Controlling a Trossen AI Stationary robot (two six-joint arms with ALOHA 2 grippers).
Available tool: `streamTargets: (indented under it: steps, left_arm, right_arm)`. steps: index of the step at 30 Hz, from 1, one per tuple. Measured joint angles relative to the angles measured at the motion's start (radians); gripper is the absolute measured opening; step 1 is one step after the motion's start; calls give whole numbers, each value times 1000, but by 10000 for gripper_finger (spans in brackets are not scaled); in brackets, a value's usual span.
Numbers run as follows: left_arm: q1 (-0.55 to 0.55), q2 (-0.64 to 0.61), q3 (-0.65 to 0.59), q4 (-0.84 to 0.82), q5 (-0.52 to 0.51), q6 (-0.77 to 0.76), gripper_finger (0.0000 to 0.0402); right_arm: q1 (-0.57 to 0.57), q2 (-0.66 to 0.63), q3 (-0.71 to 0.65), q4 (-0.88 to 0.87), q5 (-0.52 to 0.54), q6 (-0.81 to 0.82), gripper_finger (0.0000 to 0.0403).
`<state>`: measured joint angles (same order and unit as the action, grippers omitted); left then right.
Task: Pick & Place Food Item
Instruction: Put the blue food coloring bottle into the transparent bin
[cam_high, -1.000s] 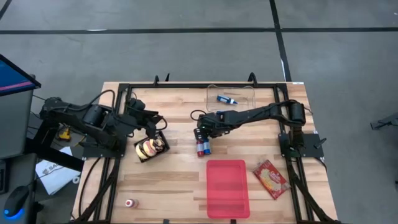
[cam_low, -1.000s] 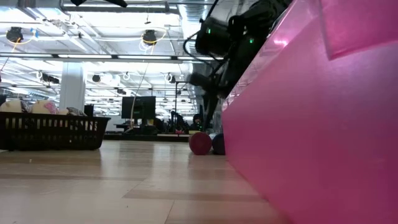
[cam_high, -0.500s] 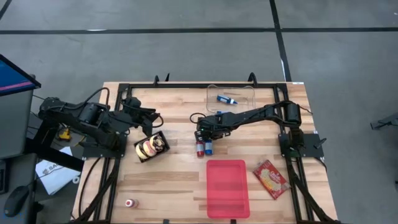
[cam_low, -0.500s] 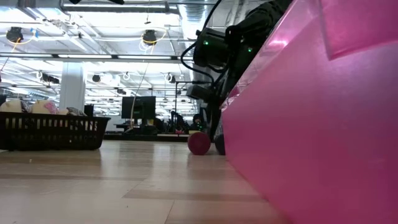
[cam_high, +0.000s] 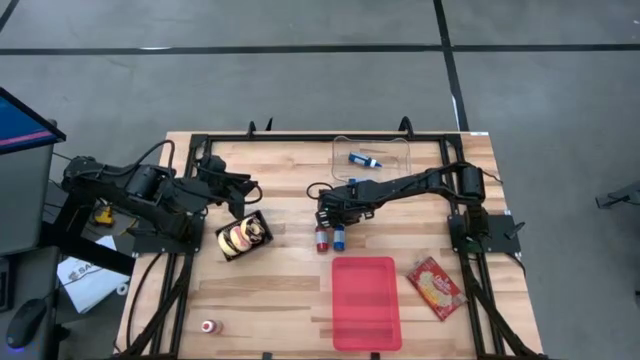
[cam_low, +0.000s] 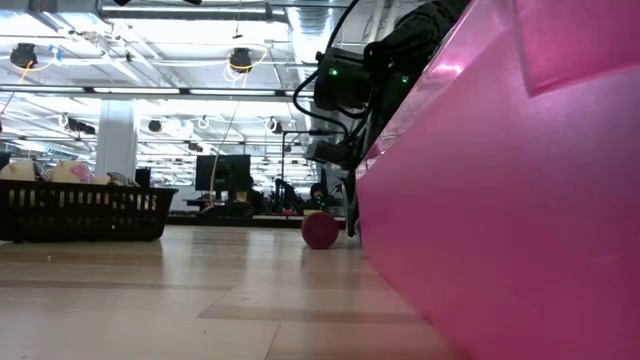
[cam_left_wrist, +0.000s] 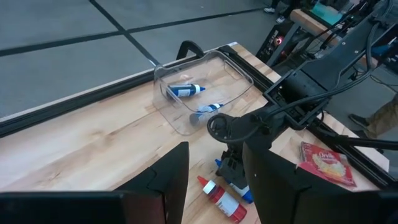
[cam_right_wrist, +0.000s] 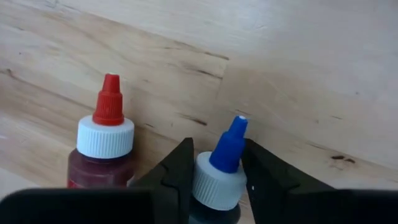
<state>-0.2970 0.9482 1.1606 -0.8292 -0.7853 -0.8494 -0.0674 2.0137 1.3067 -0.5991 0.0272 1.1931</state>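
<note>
Close to the front left corner of the bench (cam_high: 270, 290) sits a tiny jar (cam_high: 208, 326) with a red top. The pink tray (cam_high: 365, 300) lies at the front edge, a bit right of the middle. Nothing is in it. A red snack bag (cam_high: 435, 287) lies flat just beside the tray, toward the right edge.

Farther back, in the middle of the bench, two small bottles lie side by side with their caps pointing away from the tray. One is the red-capped bottle (cam_high: 321, 240). The other is the blue-capped bottle (cam_high: 338, 240), and it is the one nearer the right edge. They are almost touching.

The right gripper (cam_high: 334, 228) points down at the blue-capped bottle. Its two dark fingers (cam_right_wrist: 177, 171) sit one on each side of the white ring under the blue cap and pinch it. The red-capped bottle lies just outside the fingers.

Toward the left edge is a black basket (cam_high: 225, 250) with round food inside. The left gripper (cam_high: 243, 200) hangs above its back side. Its fingers (cam_left_wrist: 168, 180) are spread apart with nothing between them.

At the far edge sits a clear box (cam_high: 400, 150). Two little blue bottles lie in it.
</note>
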Motion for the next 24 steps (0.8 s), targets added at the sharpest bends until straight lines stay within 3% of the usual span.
streamTargets:
  steps: [7,12,19,24]
  left_arm:
    - [0,0,0,2,0,0,147]
    - [0,1,0,1,-3,3,147]
    - [0,1,0,0,-44,4,147]
    - [0,5,0,2,-53,4,147]
  right_arm:
    - [30,-48,-10,-55,75,-3,101]
    - [76,-195,-6,-109,217,25,101]
    - [135,-480,-3,-168,544,64,101]
    - [75,-602,-3,-390,803,70,101]
